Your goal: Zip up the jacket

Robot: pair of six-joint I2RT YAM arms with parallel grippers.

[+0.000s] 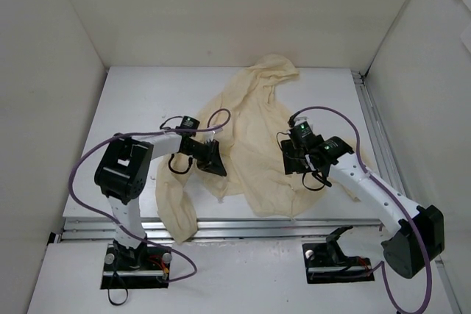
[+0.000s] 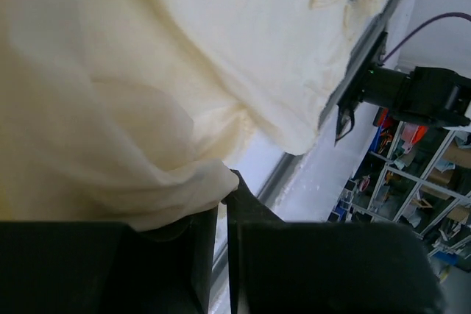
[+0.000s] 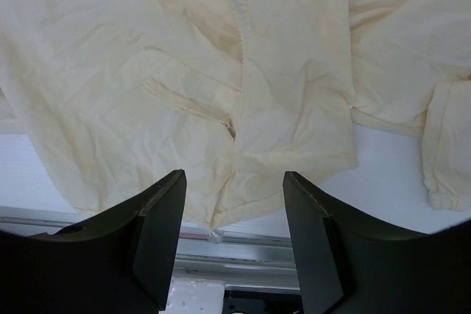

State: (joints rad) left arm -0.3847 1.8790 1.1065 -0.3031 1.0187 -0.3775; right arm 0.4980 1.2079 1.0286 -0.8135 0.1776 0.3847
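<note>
White surface bearing one crumpled cream jacket, hood toward the far side, one sleeve hanging over the rail along the near edge.

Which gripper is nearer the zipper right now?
Right. The right gripper hovers open just over the zipper. The left gripper is off to the side, shut on a fold of the jacket.

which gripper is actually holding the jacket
The left gripper: its jaws are closed on a bunched fold of the jacket. The right gripper hangs open over the fabric, holding nothing.
</note>
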